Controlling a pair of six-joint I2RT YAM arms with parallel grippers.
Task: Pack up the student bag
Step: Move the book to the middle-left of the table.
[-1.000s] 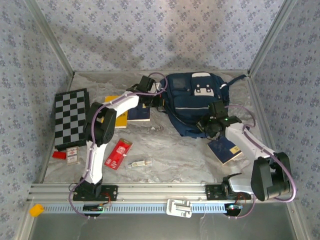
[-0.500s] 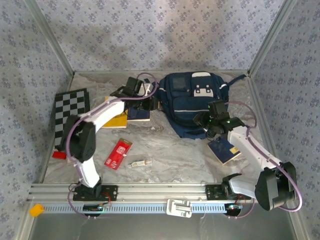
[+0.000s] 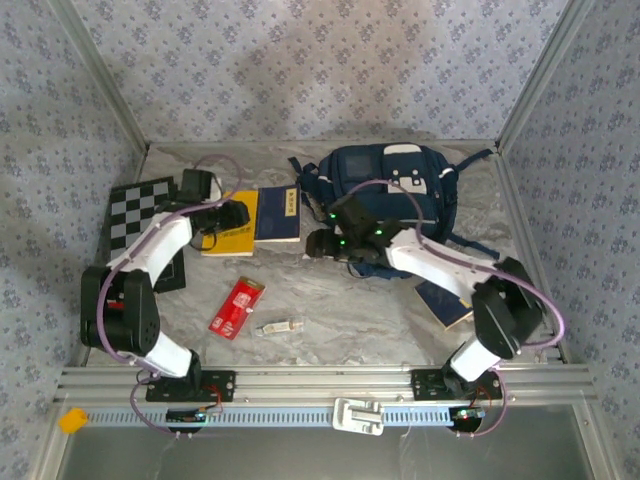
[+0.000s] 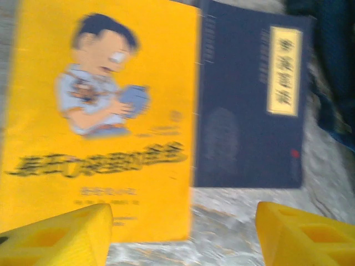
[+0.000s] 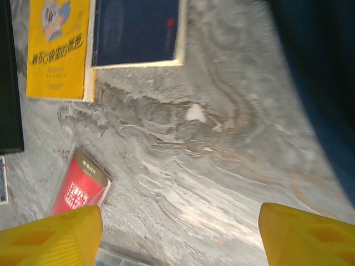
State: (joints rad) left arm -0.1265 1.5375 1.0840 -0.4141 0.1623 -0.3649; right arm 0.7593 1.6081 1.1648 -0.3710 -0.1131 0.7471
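Observation:
The student bag [image 3: 390,190], a large navy backpack with a white patch, lies at the back middle of the table; its dark edge shows in the left wrist view [image 4: 333,83] and the right wrist view [image 5: 316,72]. My left gripper [image 3: 232,216] [image 4: 183,238] hangs open over the near edge of a yellow picture book [image 3: 232,228] [image 4: 100,122], with a navy booklet [image 3: 278,213] [image 4: 249,105] just to its right. My right gripper [image 3: 322,243] [image 5: 180,238] is open above bare table off the bag's front left corner, holding nothing.
A checkerboard [image 3: 135,215] lies at the left. A red packet [image 3: 236,308] [image 5: 77,185] and a small white item [image 3: 280,327] sit mid-table near the front. A second navy booklet [image 3: 445,300] lies under the right arm. Floral-patterned walls bound the table.
Both grippers have opened and left the bag. The left arm swung left to the yellow book. The right arm swept from the bag's right front to its left front corner.

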